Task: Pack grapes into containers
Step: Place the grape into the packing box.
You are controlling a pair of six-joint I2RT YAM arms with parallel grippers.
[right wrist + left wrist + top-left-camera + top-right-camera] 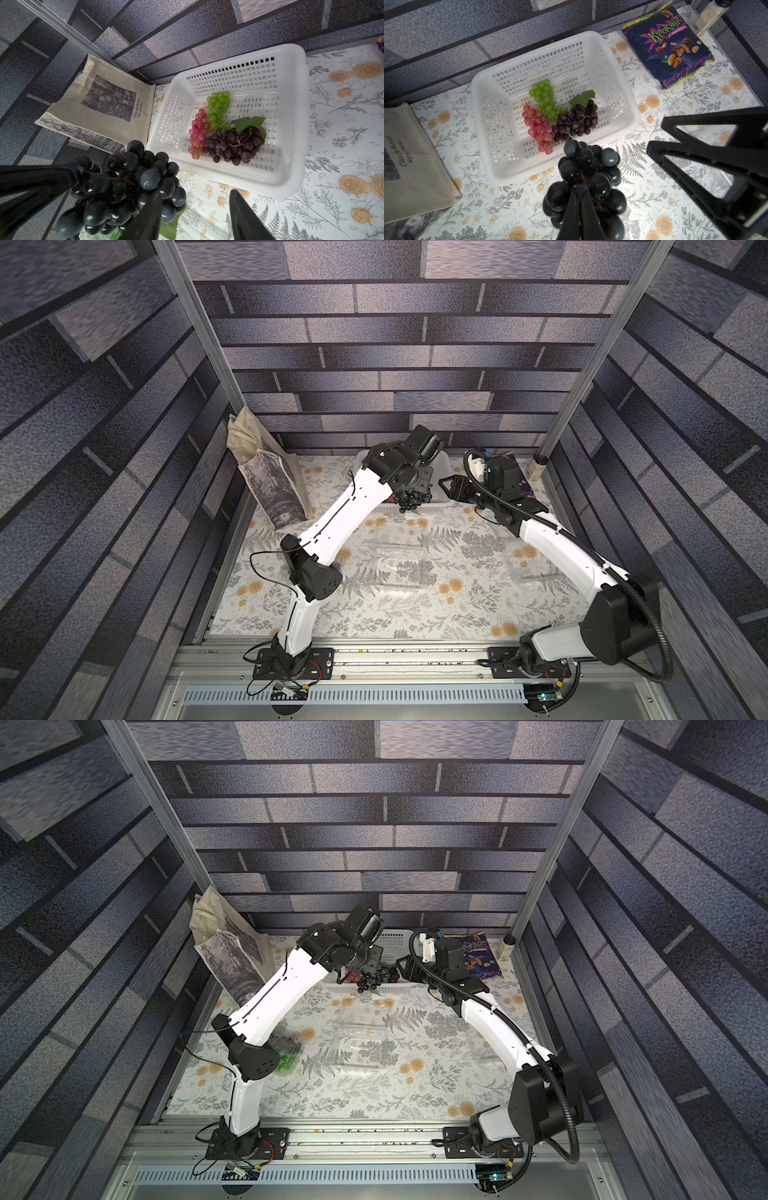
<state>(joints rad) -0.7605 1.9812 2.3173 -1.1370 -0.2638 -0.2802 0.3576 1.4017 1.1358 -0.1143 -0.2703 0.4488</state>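
Left wrist, left hand (579, 188) gripping black grapes (572, 148)

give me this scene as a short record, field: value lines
left gripper: shut on black grapes, held up by basket
right gripper: open, empty
basket: green bunch, red bunch, purple bunch
left container: green grapes inside
middle container: looks empty
right container: looks empty

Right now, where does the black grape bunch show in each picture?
In a top view: black grape bunch at the white basket's near rim.
In a top view: bunch there too.
Left wrist: bunch close up, outside the basket.
Right wrist: bunch close up, beside the basket.
Shared landmark: white basket.
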